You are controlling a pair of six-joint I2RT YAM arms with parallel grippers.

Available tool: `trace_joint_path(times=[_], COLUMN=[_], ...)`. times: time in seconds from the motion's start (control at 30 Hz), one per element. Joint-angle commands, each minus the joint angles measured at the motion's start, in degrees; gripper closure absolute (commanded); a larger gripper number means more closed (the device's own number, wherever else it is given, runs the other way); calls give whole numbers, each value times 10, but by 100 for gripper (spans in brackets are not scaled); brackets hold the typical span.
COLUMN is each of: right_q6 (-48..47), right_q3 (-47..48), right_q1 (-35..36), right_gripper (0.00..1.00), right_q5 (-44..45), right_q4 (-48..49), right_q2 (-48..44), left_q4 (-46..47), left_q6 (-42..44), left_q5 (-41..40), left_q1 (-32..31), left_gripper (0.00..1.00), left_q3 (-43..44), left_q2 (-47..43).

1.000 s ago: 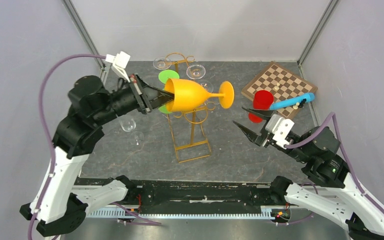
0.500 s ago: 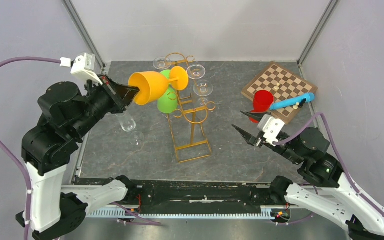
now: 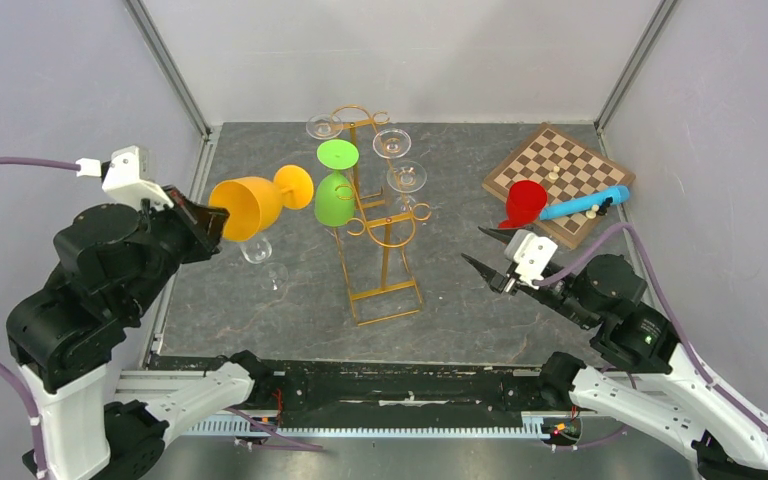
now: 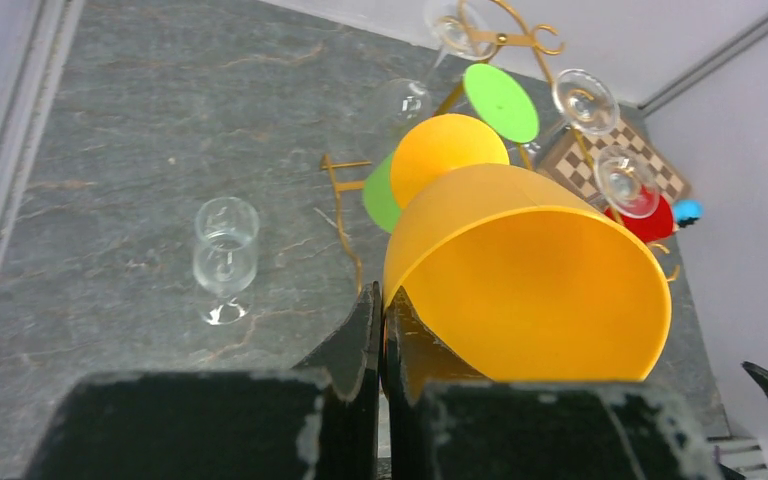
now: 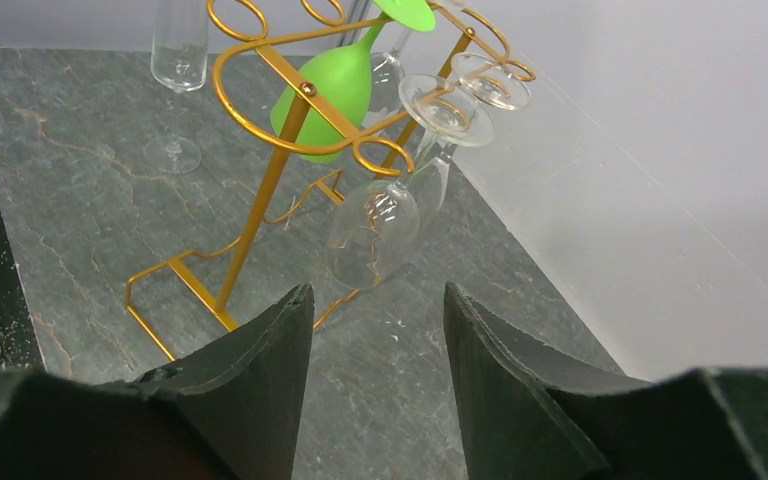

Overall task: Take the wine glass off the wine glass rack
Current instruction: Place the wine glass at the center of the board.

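One orange wine glass [image 3: 248, 206] hangs sideways, clear left of the wine glass rack [image 3: 390, 240], because your left end effector [image 3: 215, 216] pinches its rim; your right end effector [image 3: 474, 245] stands agape, empty.

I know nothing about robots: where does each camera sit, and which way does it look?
Top external: fixed above and behind the arms, looking down on the table; both arms show, left gripper holding the orange wine glass, right gripper open.
Left wrist: on the left arm, looking along its shut fingers, past the orange bowl, down at the table.
Right wrist: on the right arm, looking between its open fingers at the wine glass rack.
Shared: all three show the rack's green glass.
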Motion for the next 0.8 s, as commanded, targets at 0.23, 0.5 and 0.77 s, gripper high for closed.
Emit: trace_joint_path(times=[0.23,0.5,0.77], right_q6=[13,27,39], right_q3=[-11,-20,-30], right_q1=[0,0,1], right_gripper=[46,45,44], right_q5=[19,37,39], right_q4=[7,-5,-11], right_q2=[13,15,0], left_q4=[-66,-37,-1], left_q6=[6,14,29], left_q5=[-44,-25,-49], left_q1=[-1,-1,-1], left_gripper=[98,98,98], left_q3=[-53,-125,-155], left_q2=[-5,0,48])
